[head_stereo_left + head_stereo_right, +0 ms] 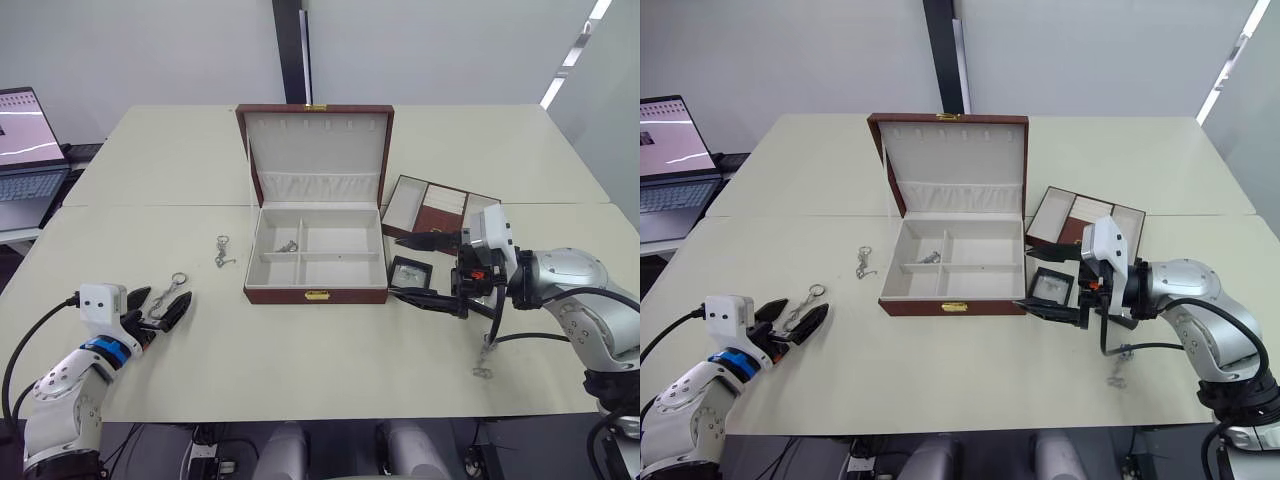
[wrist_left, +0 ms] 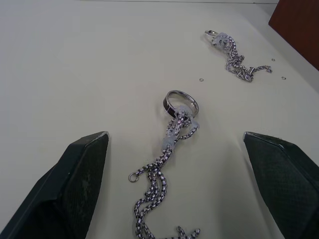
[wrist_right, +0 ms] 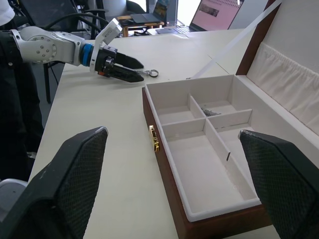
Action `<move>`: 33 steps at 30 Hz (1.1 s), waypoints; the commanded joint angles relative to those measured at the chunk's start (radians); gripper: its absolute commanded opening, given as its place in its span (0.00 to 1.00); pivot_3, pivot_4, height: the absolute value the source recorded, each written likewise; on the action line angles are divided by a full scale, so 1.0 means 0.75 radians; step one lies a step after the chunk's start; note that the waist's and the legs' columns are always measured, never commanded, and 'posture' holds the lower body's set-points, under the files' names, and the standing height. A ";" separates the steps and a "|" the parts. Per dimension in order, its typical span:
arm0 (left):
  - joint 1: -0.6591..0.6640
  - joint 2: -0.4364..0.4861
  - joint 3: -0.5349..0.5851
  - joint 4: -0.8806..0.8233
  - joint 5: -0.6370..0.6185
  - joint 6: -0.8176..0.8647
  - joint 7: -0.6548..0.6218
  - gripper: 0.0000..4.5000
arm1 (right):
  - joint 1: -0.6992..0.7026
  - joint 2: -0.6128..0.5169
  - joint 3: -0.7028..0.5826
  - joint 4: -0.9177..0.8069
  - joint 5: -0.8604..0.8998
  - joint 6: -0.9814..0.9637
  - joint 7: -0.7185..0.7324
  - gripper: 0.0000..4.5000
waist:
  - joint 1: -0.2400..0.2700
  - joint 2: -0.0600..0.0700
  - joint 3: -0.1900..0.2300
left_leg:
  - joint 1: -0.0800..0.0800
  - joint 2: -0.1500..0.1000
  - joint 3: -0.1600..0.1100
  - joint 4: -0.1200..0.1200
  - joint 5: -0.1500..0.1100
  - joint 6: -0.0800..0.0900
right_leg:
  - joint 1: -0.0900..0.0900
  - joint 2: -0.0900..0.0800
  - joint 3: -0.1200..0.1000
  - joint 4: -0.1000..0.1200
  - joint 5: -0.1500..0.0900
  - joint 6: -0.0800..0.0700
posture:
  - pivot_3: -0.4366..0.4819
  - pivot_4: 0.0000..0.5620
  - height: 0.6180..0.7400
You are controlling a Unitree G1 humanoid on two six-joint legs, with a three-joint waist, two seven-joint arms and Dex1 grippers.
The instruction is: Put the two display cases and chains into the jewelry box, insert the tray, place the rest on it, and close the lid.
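- Standing open at the middle of the table (image 1: 300,370), the jewelry box (image 1: 316,262) has its lid (image 1: 316,150) raised at the far side, the gold clasp facing the near edge.
- One chain lies in the box's far-left compartment (image 1: 288,246); the other compartments look bare.
- A display case (image 1: 409,271) lies flat on the table just right of the box's near right corner.
- The tray (image 1: 432,208) sits right of the box, beyond the display case.
- The right gripper (image 1: 418,268) hovers with its fingers spread wide, one above and one below the display case, holding nothing.
- A second chain (image 1: 222,251) lies on the table left of the box.
- A third chain (image 2: 169,149), with a ring at its far end, lies between the spread fingers of the left gripper (image 1: 162,306), near the table's left edge; the fingers are not closed on it.
- Another chain (image 1: 486,357) lies near the right arm.
- A laptop (image 1: 25,150) stands open at the far left.
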 commanded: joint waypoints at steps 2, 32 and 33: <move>0.010 0.025 -0.029 0.037 0.022 0.045 -0.007 1.00 | 0.005 0.001 -0.027 -0.037 0.008 -0.005 -0.013 1.00 | 0.000 0.000 0.000 | 0.000 0.000 0.000 0.000 0.000 0.000 | 0.000 0.000 0.000 0.000 0.000 0.000 | 0.48 0.27 1.00; 0.017 0.013 -0.050 0.050 0.071 0.008 0.022 0.01 | 0.024 -0.001 -0.034 -0.017 0.016 -0.006 -0.017 1.00 | 0.000 0.006 -0.003 | 0.001 0.000 0.001 0.000 0.000 0.000 | 0.001 -0.004 0.000 0.000 0.000 0.000 | 0.48 0.27 1.00; 0.012 0.009 -0.045 0.047 0.066 0.000 0.022 0.01 | 0.023 0.000 -0.034 -0.016 0.016 -0.006 -0.018 1.00 | 0.001 0.006 -0.003 | 0.001 0.000 0.001 0.000 0.000 0.000 | 0.001 -0.004 0.000 0.000 0.000 0.000 | 0.48 0.27 1.00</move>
